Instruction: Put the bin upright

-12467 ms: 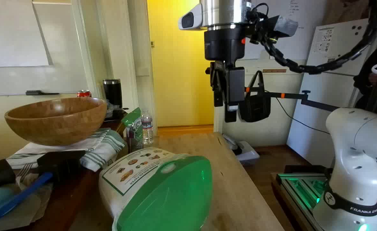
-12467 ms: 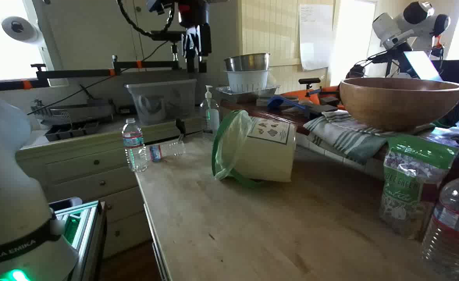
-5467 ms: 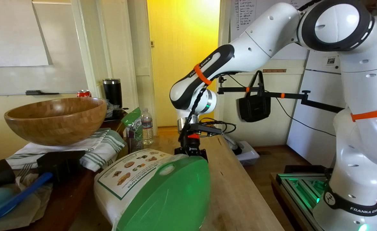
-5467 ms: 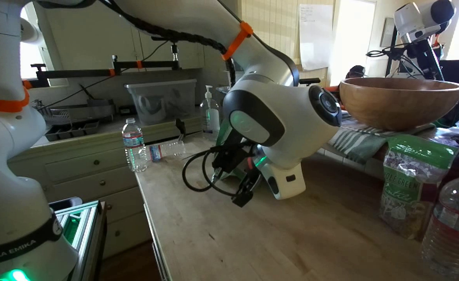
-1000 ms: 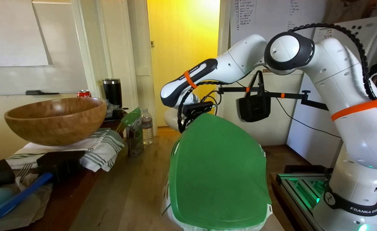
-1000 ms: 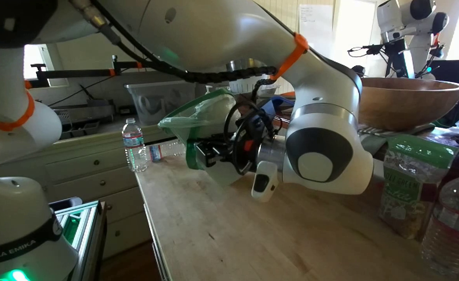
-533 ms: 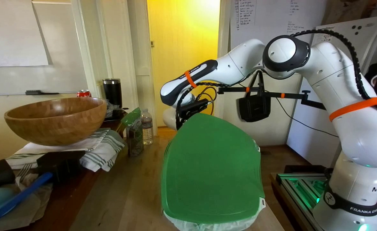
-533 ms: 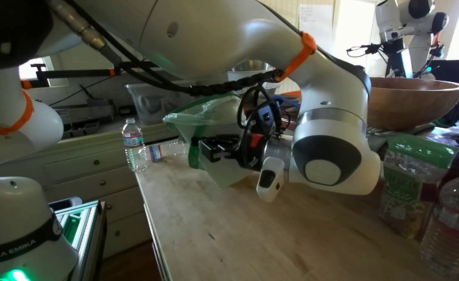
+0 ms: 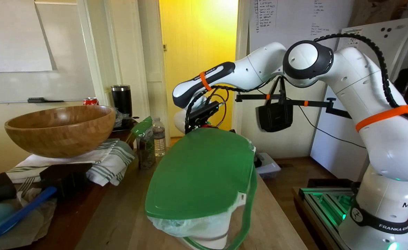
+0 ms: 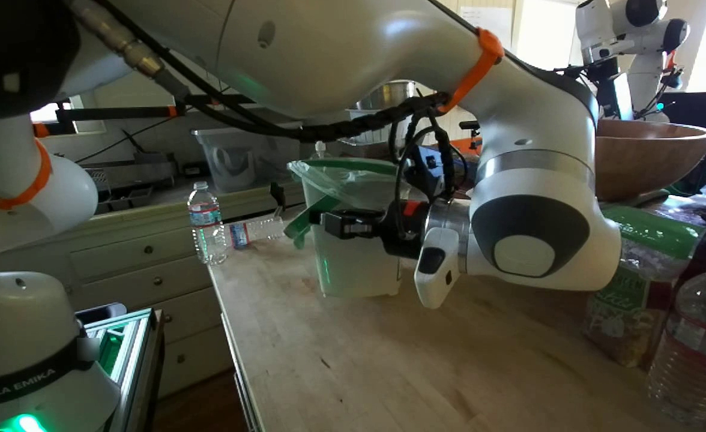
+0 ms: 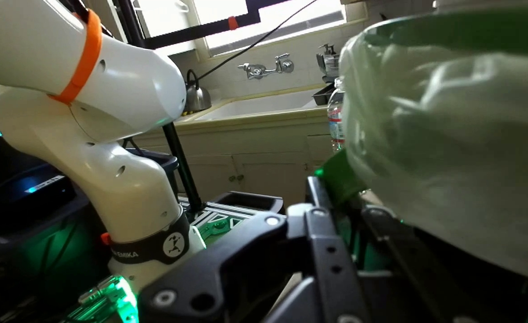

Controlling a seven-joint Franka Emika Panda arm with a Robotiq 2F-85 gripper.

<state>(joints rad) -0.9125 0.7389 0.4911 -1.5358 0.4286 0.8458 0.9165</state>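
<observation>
The white bin stands on the table with its sides close to vertical. Its green lid faces up and towards the camera in an exterior view, with a clear liner bulging below it. A green strap handle sticks out on the robot's side. My gripper points sideways along the bin's wall. Its fingers are drawn together on the handle, which passes between the tips in the wrist view. The far fingertip is partly hidden there.
A standing water bottle and a lying one are beyond the bin near the table edge. A snack bag and another bottle stand behind my wrist. The wooden bowl sits on a towel on a raised ledge.
The bin lay on its side at first. Over the last second it has swung from a strong lean to nearly vertical, while my gripper shifted slightly away from the robot base.
</observation>
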